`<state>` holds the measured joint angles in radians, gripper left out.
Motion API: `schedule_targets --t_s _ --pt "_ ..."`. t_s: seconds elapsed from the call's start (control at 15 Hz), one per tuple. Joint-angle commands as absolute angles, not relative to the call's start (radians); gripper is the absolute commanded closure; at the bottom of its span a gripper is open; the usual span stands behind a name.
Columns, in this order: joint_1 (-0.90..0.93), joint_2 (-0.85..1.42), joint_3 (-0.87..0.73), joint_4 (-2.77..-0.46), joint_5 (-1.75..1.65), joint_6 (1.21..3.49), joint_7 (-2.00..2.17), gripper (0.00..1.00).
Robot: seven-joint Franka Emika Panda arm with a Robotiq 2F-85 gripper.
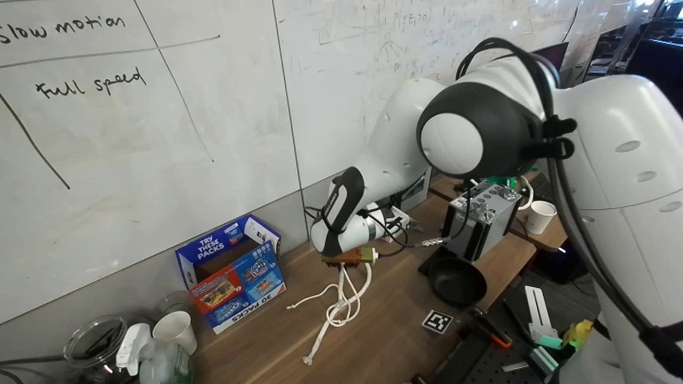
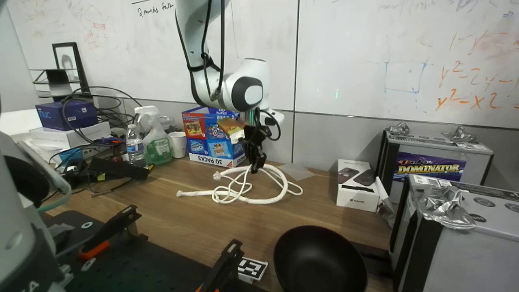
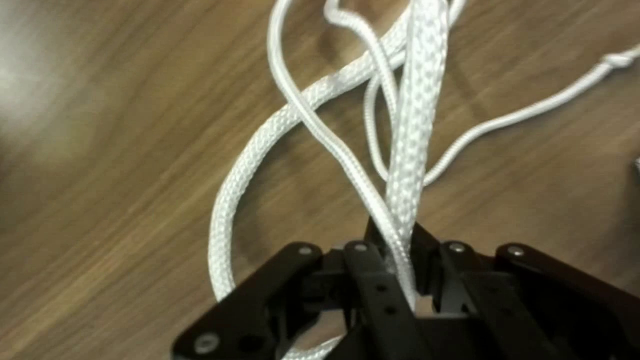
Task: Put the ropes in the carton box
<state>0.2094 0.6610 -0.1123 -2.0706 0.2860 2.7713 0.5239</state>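
Two white ropes and a single Robotiq gripper [image 3: 400, 242], above a wooden table [image 1: 384, 341]. The thick rope [image 3: 421, 100] is braided; the thin rope [image 3: 356, 172] is slimmer and knotted toward the right edge of the wrist view. The two fingers [image 3: 370, 280] are clamped on the thick rope, which runs into the gap between the tips. The thin rope crosses over it and enters the same gap; whether it too is pinched cannot be told. The remaining lengths loop below and around the fingertips, and all visible rope lies outside the carton box [image 1: 235, 290]. This one box, open-topped and printed "30 PACKS", stands upright near the wall in both exterior views, with the ropes near it.

Surrounding objects, by count. In an exterior view: two paper cups [image 1: 175, 328], one near the carton box and one well apart from it; one black pan [image 1: 458, 282]; one square printed marker [image 1: 437, 321]. In an exterior view: two grey equipment cases [image 2: 458, 259], each topped with crumpled silvery wrap; one white product box [image 2: 357, 196] near them; one spray bottle [image 2: 158, 148] containing green liquid; one water bottle [image 2: 135, 148] just beside it.
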Motion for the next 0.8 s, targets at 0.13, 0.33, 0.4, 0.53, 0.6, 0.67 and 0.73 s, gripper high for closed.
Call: schedule_targets --t_s 0.13,0.33,0.4,0.53,0.6,0.67,0.73 --pt "0.164 0.431 -0.043 -2.004 0.306 2.585 0.536 0.95" --pt "0.165 0.333 -0.002 -1.960 0.341 2.557 0.569 0.95" --pt "0.170 0.306 0.011 -1.942 0.348 2.555 0.586 0.98" --pt "0.193 0.265 0.036 -1.918 0.358 2.586 0.653 0.98" --pt "0.203 0.252 0.049 -1.899 0.353 2.590 0.687 0.98" --pt "0.220 0.248 0.060 -1.891 0.334 2.619 0.727 0.98" --pt "0.230 0.243 0.070 -1.870 0.329 2.623 0.768 0.98"
